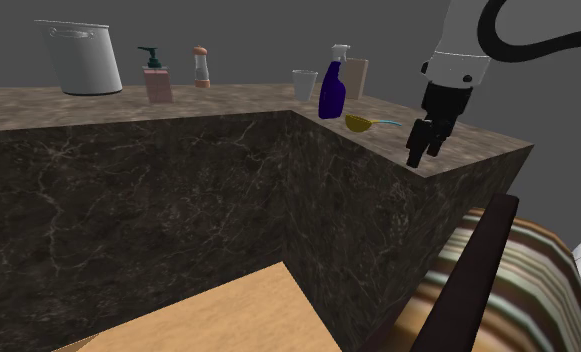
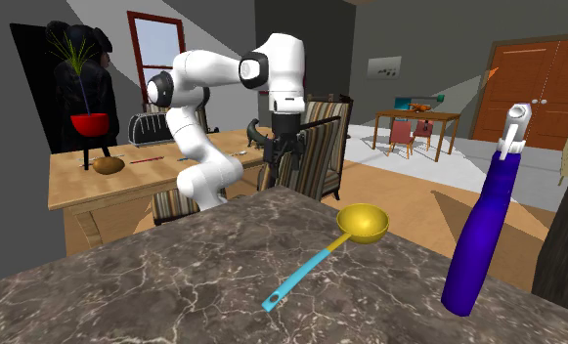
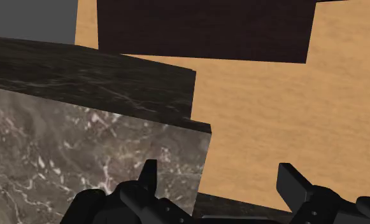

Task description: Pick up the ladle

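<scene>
The ladle [image 1: 359, 123] has a yellow bowl and a thin blue handle. It lies flat on the dark marble counter [image 1: 228, 100], next to a blue spray bottle [image 1: 331, 90]. In the second exterior view the ladle [image 2: 362, 224] lies mid-counter, bowl toward the arm. My black gripper [image 1: 419, 152] hangs over the counter's corner, to the shoulder view's right of the ladle and apart from it. In the second exterior view the gripper [image 2: 276, 156] hangs beyond the counter's far edge. In the wrist view the gripper [image 3: 220, 184] is open with nothing between its fingers, above the counter's corner [image 3: 81, 146].
A grey pot [image 1: 78, 58], a soap dispenser [image 1: 156, 78], a shaker [image 1: 201, 68], a cup [image 1: 304, 84] and a box [image 1: 357, 75] stand along the counter. A striped chair [image 1: 498, 290] stands below the gripper, on wooden floor [image 3: 272, 114]. The spray bottle [image 2: 482, 235] stands close to the ladle.
</scene>
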Motion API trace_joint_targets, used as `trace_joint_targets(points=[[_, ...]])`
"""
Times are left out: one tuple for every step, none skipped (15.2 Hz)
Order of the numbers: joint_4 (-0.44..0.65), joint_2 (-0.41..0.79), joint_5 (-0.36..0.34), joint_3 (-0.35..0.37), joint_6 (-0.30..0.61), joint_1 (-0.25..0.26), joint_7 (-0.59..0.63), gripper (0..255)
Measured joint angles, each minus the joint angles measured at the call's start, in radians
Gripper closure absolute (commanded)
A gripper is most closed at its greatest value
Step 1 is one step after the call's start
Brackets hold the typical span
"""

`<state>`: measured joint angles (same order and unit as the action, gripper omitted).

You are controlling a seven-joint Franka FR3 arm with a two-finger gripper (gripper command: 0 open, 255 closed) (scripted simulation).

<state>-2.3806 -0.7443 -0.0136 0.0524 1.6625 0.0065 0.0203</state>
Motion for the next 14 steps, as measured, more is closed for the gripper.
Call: trace_joint_targets(points=[[0.000,0.000,0.000,0.000,0.000,0.000,0.000,0],[-0.001,-0.001,-0.009,-0.014,0.004,0.003,-0.028,0],[0.000,0.005,-0.026,-0.040,0.015,0.006,-0.079,0],[0.005,0.013,-0.042,-0.064,0.024,0.012,-0.136,0],[0.009,0.029,-0.058,-0.090,0.044,0.020,-0.196,0],[0.015,0.040,-0.076,-0.120,0.057,0.026,-0.261,0],[0.026,0.053,-0.092,-0.150,0.069,0.034,-0.328,0],[0.041,0.071,-0.106,-0.180,0.081,0.042,-0.396,0],[0.051,0.090,-0.119,-0.210,0.099,0.051,-0.463,0],[0.072,0.118,-0.130,-0.241,0.116,0.060,-0.532,0],[0.092,0.138,-0.138,-0.268,0.126,0.072,-0.598,0],[0.121,0.168,-0.141,-0.293,0.136,0.085,-0.663,0],[0.138,0.197,-0.144,-0.321,0.156,0.098,-0.728,0],[0.172,0.229,-0.143,-0.345,0.162,0.113,-0.793,0]])
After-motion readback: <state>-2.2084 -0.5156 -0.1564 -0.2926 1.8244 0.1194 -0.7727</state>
